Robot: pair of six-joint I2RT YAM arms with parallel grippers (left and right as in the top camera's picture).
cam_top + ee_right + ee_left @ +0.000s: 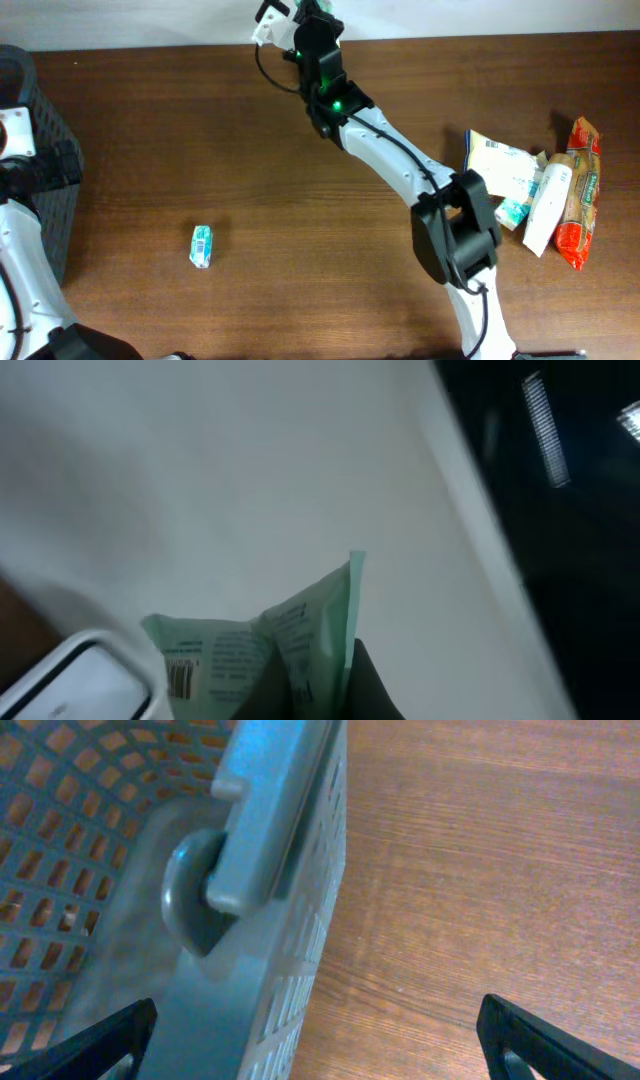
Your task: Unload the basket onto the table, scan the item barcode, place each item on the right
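A green packet [290, 645], corner pointed upward and its print unreadable, is clamped in the right gripper [335, 685]; the left gripper [320, 1045] is spread wide.

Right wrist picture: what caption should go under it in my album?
The right gripper holds a green packet, its barcode showing, beside a white device.

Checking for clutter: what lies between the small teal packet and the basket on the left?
Nothing; overhead shows bare table between the small teal packet and the basket.
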